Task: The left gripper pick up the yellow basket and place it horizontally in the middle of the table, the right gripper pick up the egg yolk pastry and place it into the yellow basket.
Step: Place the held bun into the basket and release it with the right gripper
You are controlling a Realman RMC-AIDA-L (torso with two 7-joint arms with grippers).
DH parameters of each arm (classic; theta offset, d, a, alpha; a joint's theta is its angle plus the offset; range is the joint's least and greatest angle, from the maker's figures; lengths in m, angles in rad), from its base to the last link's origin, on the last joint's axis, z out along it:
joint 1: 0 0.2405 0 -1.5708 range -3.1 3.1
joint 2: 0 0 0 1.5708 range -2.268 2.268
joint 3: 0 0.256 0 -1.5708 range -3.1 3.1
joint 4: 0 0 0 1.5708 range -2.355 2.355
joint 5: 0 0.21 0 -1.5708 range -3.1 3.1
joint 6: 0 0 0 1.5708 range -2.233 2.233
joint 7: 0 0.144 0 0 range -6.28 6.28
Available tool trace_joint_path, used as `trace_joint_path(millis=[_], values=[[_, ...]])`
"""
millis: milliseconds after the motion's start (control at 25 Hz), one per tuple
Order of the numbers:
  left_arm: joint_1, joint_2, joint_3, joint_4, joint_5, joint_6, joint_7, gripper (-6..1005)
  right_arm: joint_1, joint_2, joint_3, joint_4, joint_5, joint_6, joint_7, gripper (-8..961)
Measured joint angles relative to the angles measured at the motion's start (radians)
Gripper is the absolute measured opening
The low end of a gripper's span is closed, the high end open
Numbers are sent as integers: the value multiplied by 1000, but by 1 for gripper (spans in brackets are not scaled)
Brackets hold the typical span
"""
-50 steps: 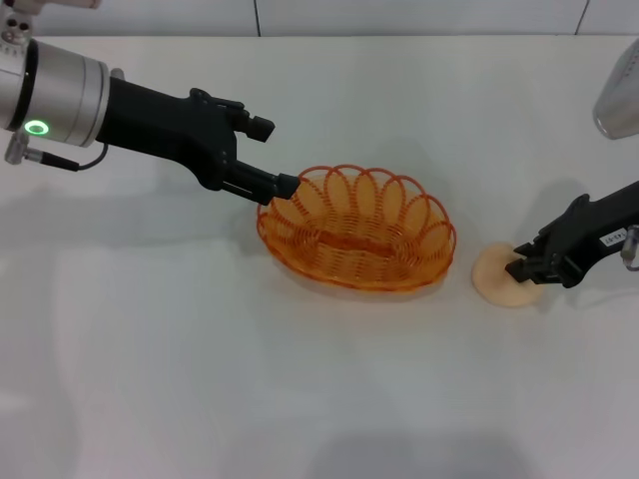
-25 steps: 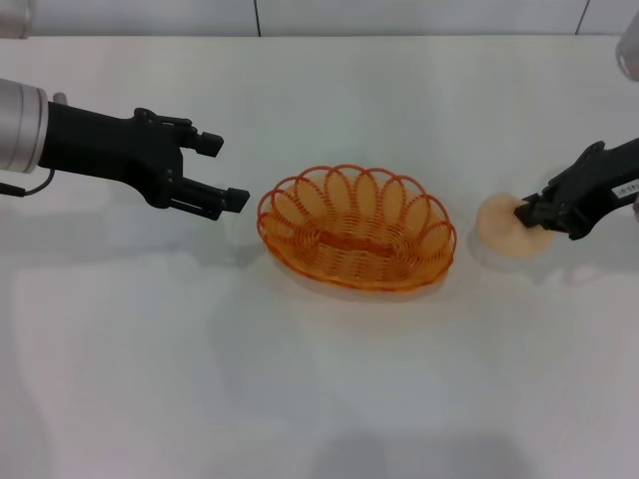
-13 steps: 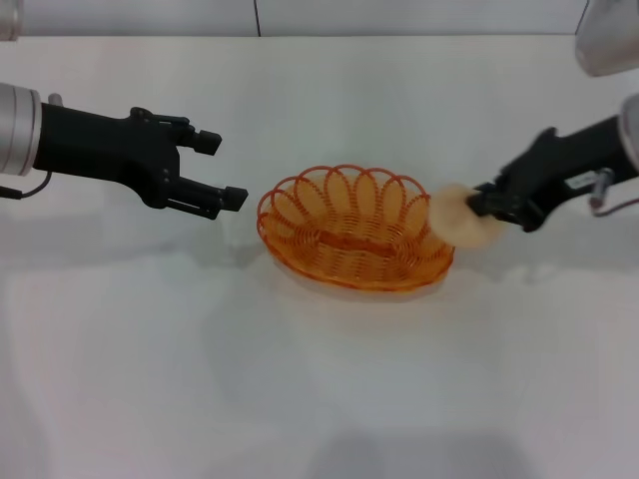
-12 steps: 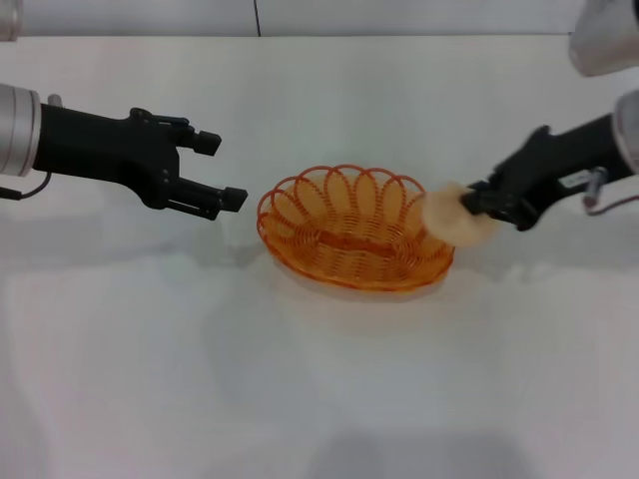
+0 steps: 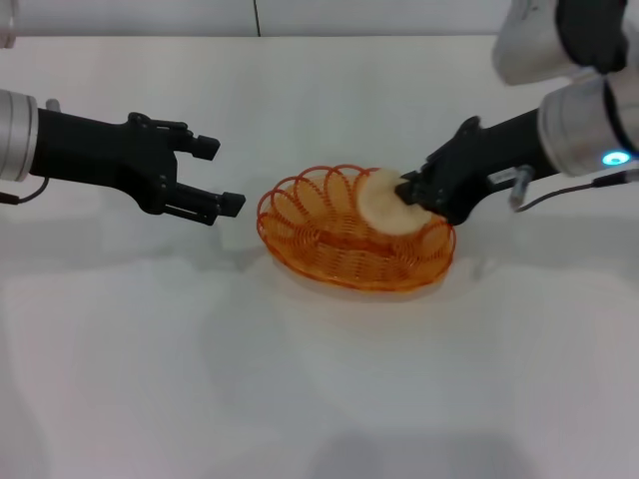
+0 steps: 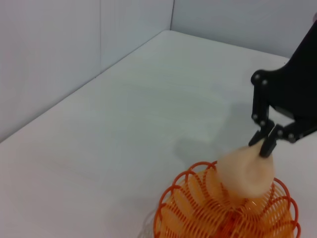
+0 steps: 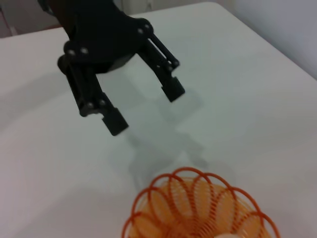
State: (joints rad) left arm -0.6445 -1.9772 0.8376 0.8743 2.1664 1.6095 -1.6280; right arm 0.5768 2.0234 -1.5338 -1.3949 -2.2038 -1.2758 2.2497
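The yellow basket (image 5: 292, 218) lies lengthwise in the middle of the white table (image 5: 319, 389). My right gripper (image 5: 410, 192) is shut on the egg yolk pastry (image 5: 382, 201) and holds it over the right half of the basket, above its floor. My left gripper (image 5: 221, 176) is open and empty, a little to the left of the basket, apart from it. The left wrist view shows the pastry (image 6: 245, 171) held by the right gripper (image 6: 266, 142) above the basket (image 6: 188, 208). The right wrist view shows the open left gripper (image 7: 145, 106) beyond the basket (image 7: 163, 198).
A grey wall (image 5: 399, 15) rises along the table's far edge. The right arm's silver segment with a lit ring (image 5: 609, 158) hangs over the table's right side. Bare white table surrounds the basket.
My right gripper has carried the pastry leftwards, from beside the basket's right rim to over its inside. The left gripper has stayed open and moved a little leftwards, away from the basket.
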Motion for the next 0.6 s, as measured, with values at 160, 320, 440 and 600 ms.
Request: trace_joint_path(millis=[160, 320, 440, 600], values=[[1, -1, 0, 0, -1, 3, 0, 887, 2, 0, -46, 28, 19, 54, -4, 32], [1, -1, 0, 0, -1, 3, 0, 887, 11, 0, -76, 56, 22, 83, -8, 33], [1, -2, 0, 0, -1, 3, 1, 887, 17, 0, -79, 69, 22, 85, -8, 36], [4, -2, -3, 0, -1, 3, 5, 887, 17, 0, -80, 70, 22, 86, -10, 38]])
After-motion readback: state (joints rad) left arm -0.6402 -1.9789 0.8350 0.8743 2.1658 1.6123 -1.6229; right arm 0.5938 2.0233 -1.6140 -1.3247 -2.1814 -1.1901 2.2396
